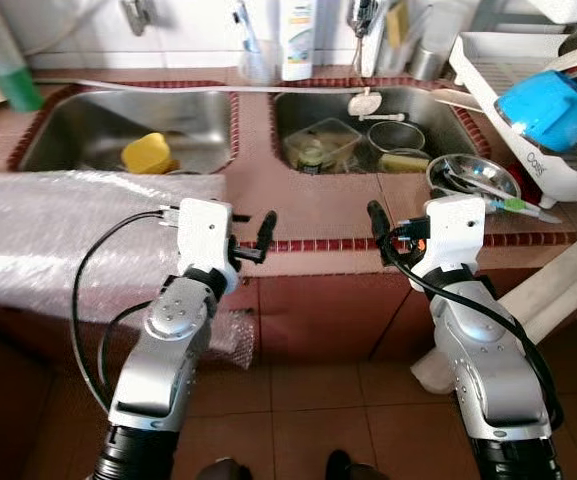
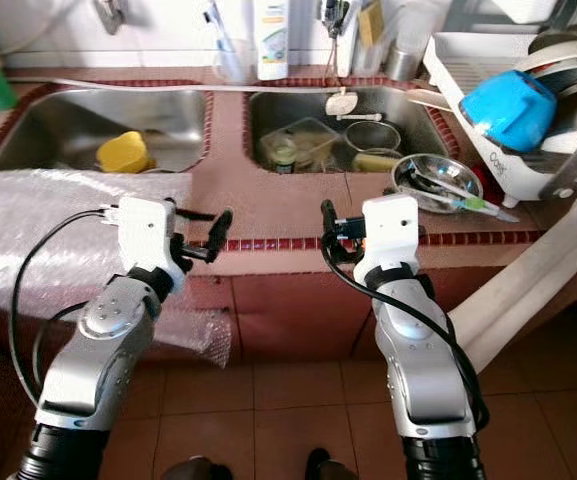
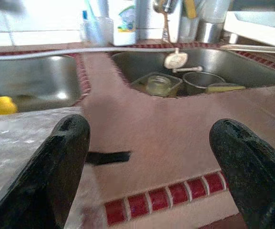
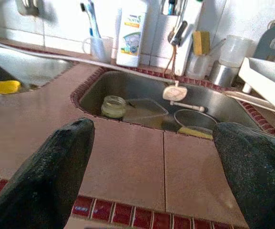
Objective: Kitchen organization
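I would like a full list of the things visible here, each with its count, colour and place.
sinks: two, steel, set in the brown counter
yellow object: one, in the left sink
glass jar: one, clear, in the right sink
clear container: one, in the right sink
steel bowl: one, on the counter right of the sinks, utensils in it
bubble wrap: one sheet, clear, over the counter's left part
dish rack: one, white, far right
blue item: one, on the rack
white bottle: one, behind the sinks
left gripper: open, above the counter edge
right gripper: open, above the counter edge
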Motion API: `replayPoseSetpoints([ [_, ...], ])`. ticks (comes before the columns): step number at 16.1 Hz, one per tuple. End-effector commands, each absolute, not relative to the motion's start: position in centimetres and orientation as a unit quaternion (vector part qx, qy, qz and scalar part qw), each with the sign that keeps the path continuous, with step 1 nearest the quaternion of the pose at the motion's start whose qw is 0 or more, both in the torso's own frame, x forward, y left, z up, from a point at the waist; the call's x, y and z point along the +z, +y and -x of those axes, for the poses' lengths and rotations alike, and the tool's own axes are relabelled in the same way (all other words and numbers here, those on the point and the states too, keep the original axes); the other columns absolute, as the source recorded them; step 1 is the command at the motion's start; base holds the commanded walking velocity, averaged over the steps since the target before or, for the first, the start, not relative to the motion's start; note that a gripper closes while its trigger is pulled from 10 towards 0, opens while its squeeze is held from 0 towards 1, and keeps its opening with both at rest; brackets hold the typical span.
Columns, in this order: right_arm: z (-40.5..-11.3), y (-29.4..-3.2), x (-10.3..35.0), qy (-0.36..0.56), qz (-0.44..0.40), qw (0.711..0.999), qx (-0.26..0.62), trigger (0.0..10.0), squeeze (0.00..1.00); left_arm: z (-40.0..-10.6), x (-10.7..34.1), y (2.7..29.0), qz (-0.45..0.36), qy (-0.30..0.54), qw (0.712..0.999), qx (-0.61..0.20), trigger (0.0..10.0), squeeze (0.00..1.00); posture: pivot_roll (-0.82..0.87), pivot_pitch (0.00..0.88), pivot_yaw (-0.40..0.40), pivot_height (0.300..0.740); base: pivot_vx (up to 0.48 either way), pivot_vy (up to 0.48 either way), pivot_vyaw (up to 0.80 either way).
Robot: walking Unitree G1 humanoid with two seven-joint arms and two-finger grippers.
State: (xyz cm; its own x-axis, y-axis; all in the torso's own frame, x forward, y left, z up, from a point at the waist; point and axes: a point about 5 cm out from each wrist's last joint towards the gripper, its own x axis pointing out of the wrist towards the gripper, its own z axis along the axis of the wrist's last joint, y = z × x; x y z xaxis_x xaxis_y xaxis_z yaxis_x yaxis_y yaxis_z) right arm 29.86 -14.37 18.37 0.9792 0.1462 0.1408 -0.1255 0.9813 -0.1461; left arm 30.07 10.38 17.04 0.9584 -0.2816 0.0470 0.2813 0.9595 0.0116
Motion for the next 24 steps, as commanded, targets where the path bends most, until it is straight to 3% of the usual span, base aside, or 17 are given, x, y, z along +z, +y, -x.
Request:
replayPoseSetpoints([
  [1,-29.9,-14.5,18.5,-0.081,0.067,0.992,0.068,10.0,0.00,-30.1,17.2,9.9,-0.004,-0.024,0.988,-0.152,10.0,0.00,0.02,0.093,0.017,0.740,-0.277,0.000,0.00],
  [10,-30.0,-14.8,18.3,-0.081,0.061,0.993,0.059,10.0,0.00,-30.1,16.8,10.1,-0.010,-0.017,0.988,-0.152,10.0,0.00,0.02,0.093,0.019,0.740,-0.277,0.000,0.00],
  [14,-30.0,-14.7,17.7,-0.073,0.069,0.993,0.061,10.0,0.00,-30.5,15.6,10.7,-0.027,0.005,0.990,-0.136,10.0,0.00,0.02,0.092,0.022,0.740,0.000,0.000,0.00],
  [19,-30.1,-15.5,14.4,-0.027,0.089,0.994,0.050,10.0,0.00,-30.9,7.5,13.9,-0.073,0.146,0.982,-0.097,10.0,0.00,0.01,0.086,0.027,0.740,0.000,0.000,-0.74],
  [24,-30.0,-16.4,10.3,0.037,0.099,0.994,0.039,10.0,0.00,-30.4,3.8,16.0,-0.105,0.198,0.972,-0.077,10.0,0.00,0.01,0.079,0.037,0.740,0.000,0.000,-0.80],
])
